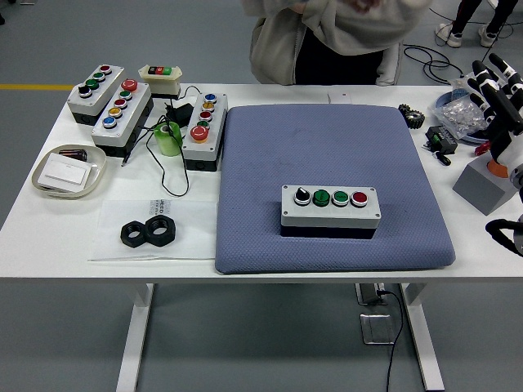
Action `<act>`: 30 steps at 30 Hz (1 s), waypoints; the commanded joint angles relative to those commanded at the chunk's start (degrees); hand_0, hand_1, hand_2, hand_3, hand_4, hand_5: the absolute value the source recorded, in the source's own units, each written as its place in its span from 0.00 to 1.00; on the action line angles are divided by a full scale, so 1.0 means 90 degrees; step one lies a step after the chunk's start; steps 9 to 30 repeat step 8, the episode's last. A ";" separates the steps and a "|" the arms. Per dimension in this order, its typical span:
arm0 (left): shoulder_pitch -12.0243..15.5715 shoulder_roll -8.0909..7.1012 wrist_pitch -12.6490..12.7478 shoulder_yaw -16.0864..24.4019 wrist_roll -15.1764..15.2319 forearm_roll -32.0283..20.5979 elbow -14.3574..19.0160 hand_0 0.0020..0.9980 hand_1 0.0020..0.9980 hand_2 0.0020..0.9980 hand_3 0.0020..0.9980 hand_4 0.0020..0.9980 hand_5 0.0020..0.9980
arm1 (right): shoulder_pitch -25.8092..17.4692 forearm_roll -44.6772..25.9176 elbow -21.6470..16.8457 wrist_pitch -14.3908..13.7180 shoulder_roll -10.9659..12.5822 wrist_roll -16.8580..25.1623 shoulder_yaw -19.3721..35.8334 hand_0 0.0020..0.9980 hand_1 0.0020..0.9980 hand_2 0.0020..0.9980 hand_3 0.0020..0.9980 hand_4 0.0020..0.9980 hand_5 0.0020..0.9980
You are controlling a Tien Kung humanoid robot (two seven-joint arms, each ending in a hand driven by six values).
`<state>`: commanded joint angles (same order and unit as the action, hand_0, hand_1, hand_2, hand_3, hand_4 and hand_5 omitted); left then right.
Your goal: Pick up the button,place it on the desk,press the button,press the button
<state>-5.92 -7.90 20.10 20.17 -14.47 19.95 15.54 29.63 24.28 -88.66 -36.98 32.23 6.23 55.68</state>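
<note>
A grey button box (330, 207) lies on the blue mat (327, 147), near the mat's front edge. It carries a black knob, two green buttons and a red button (359, 198) in a row. My right hand (504, 102) is at the picture's right edge, raised above the table's right end, far to the right of the box. Its fingers are spread and hold nothing. My left arm is out of view.
Three more button boxes (204, 124) and a small switch (159, 75) stand at the back left. A green tape roll (169, 139), a dish (69, 171) and two black nuts (147, 232) lie left. A grey block (485, 184) and small parts lie right. A person (335, 37) stands behind.
</note>
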 joint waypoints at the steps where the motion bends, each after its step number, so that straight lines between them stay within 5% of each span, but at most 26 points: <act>1: 0.0000 0.0001 0.0000 0.0001 -0.0001 0.0003 0.0000 0.75 0.78 0.85 0.77 0.54 1.00 | 0.0001 -0.0001 -0.0002 0.0000 -0.0002 0.0000 -0.0002 0.97 0.87 0.94 0.94 0.71 0.35; 30: 0.0015 0.0002 -0.0004 0.0006 -0.0001 0.0016 0.0002 0.75 0.78 0.85 0.77 0.54 1.00 | -0.0014 -0.0007 -0.0001 0.0000 -0.0004 -0.0004 -0.0019 0.97 0.87 0.94 0.94 0.71 0.35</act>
